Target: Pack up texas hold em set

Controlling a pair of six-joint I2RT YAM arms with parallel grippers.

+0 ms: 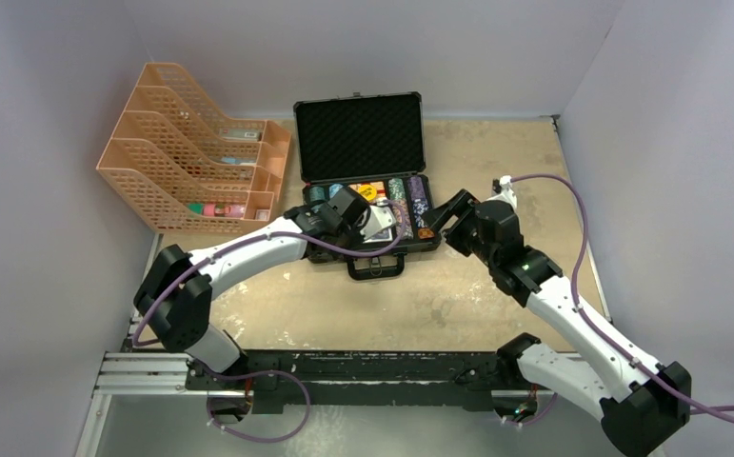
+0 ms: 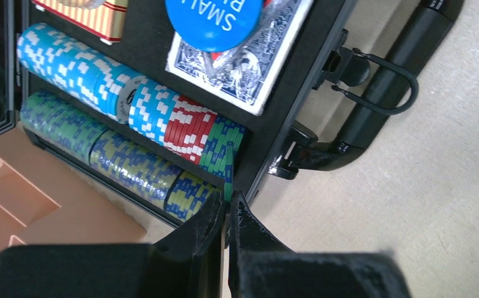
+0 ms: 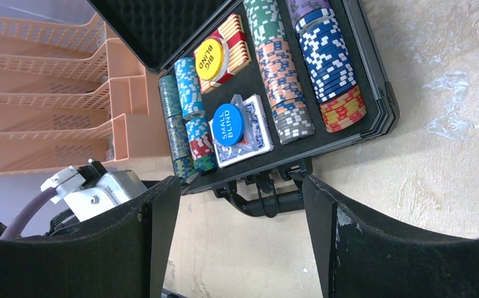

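The black case (image 1: 360, 133) lies open in mid-table, its foam lid upright and rows of poker chips (image 3: 283, 74) in its tray. A blue-white card deck (image 2: 249, 74) lies in it under a blue "small blind" button (image 2: 215, 22). My left gripper (image 2: 228, 205) is over the case's front left corner, shut on a green chip (image 2: 228, 177) held on edge at the end of a chip row (image 2: 187, 127). My right gripper (image 3: 241, 180) is open and empty above the table, by the case's front right corner.
An orange mesh file organiser (image 1: 191, 152) stands left of the case, close to its left side. White walls enclose the table on three sides. The case handle (image 1: 375, 268) sticks out toward the arms.
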